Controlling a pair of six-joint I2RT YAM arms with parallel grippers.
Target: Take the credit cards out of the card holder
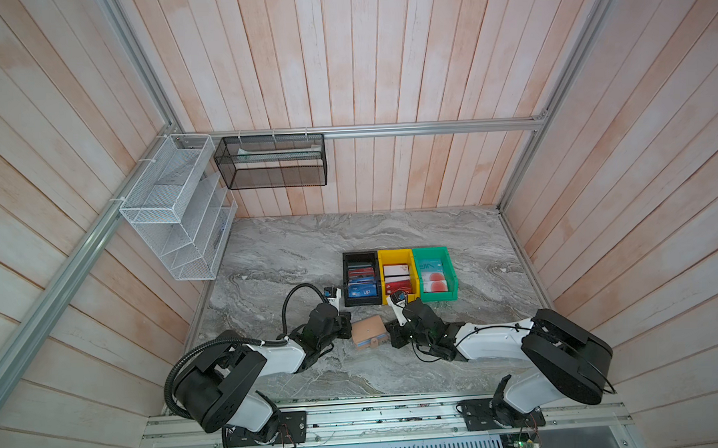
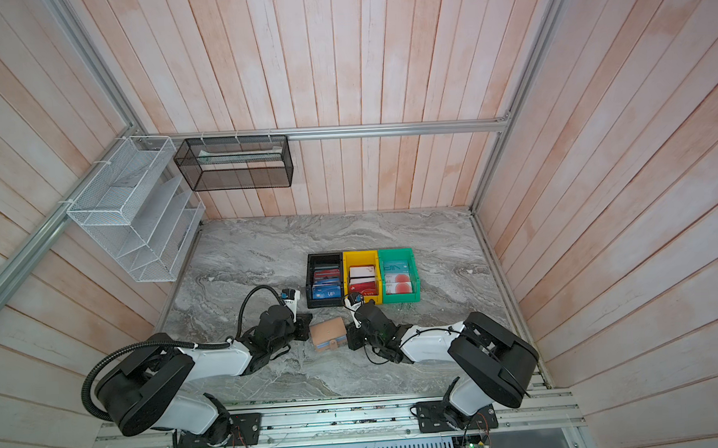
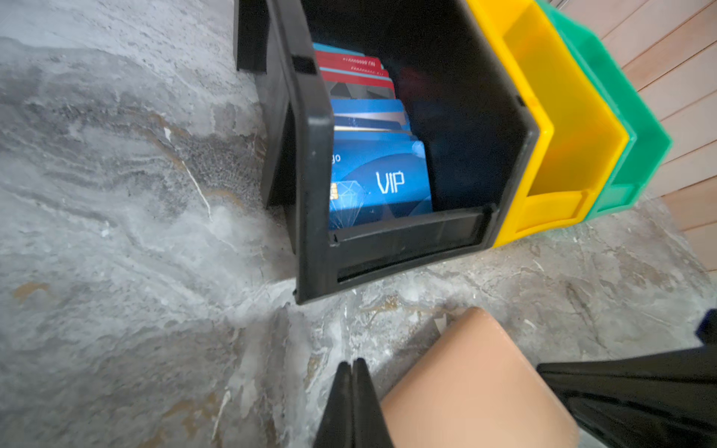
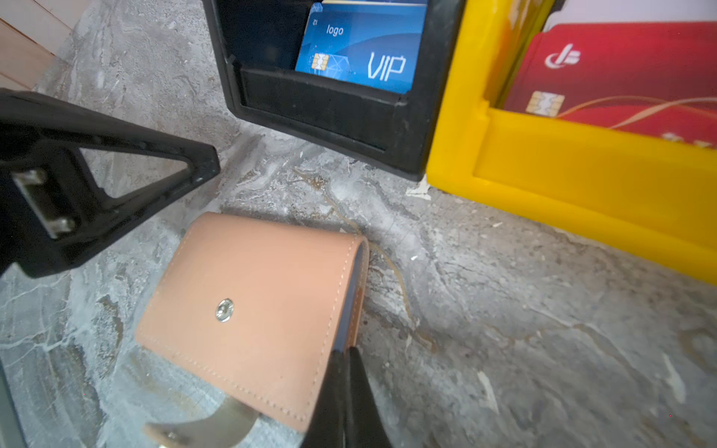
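Lying shut on the grey marble-patterned tabletop, the small tan leather-look card holder sits at 6 o'clock from the black plastic bin in both top views. The left gripper, at the holder's 9 o'clock, has its jaws pressed together on nothing. The right gripper, at 3 o'clock, is likewise clenched, its tips touching the holder's open edge. Blue and red credit cards stand in the black bin.

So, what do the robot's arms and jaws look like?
The left arm and right arm have white links and bulky black joints. A ribbed black hose loops along the left; thin black wires on the right. The jaws are black, tapered triangular frames.
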